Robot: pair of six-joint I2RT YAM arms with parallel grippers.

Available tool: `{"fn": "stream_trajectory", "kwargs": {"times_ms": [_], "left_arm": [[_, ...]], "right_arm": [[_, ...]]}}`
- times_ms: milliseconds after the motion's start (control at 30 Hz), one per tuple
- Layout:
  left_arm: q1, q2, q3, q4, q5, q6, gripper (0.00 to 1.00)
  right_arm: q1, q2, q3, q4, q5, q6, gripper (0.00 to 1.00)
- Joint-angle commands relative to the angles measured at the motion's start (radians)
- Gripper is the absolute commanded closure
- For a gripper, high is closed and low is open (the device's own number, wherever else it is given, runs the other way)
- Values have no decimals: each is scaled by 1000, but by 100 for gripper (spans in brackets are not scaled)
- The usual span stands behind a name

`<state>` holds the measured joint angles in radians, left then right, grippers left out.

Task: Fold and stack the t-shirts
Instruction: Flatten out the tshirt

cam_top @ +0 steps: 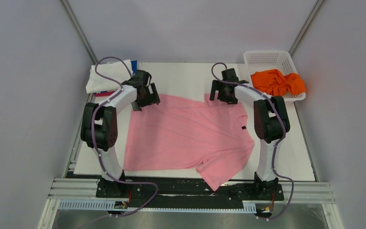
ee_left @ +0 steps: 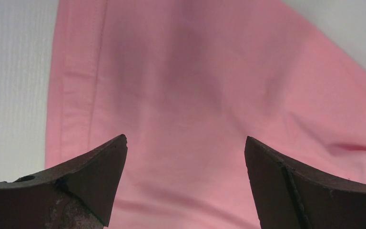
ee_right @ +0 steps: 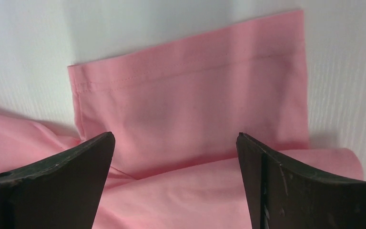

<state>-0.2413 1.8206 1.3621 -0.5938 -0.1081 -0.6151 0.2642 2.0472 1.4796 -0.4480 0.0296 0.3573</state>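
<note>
A light pink t-shirt [cam_top: 186, 133] lies spread flat on the white table, collar toward the right, one sleeve hanging over the near edge. My left gripper [cam_top: 145, 100] is open over the shirt's far left corner; the left wrist view shows pink cloth [ee_left: 186, 95] between the spread fingers. My right gripper [cam_top: 224, 98] is open over the far sleeve; the right wrist view shows that sleeve [ee_right: 190, 105] between the fingers. An orange t-shirt [cam_top: 277, 82] lies in the basket. A white t-shirt [cam_top: 106, 76] tops a folded stack at the far left, with blue and magenta cloth edges beneath.
A white plastic lattice basket [cam_top: 267, 59] stands at the far right corner of the white table [cam_top: 181, 76]. Grey walls close in on all sides. A metal rail with the arm bases runs along the near edge.
</note>
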Motion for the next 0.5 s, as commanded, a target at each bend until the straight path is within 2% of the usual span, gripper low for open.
{"fn": "stream_trajectory", "kwargs": {"times_ms": [0,300,467], "left_arm": [[11,80,6,48,29,0,0],[37,274,173,7,-58,0,0],[81,373,279,-18,-22,-7,0]], "right_arm": [[-12,37,26,34,39,20,0],[-55,233,273,-61,57,20,0],[-95,347,441,-91,26,16,0]]}}
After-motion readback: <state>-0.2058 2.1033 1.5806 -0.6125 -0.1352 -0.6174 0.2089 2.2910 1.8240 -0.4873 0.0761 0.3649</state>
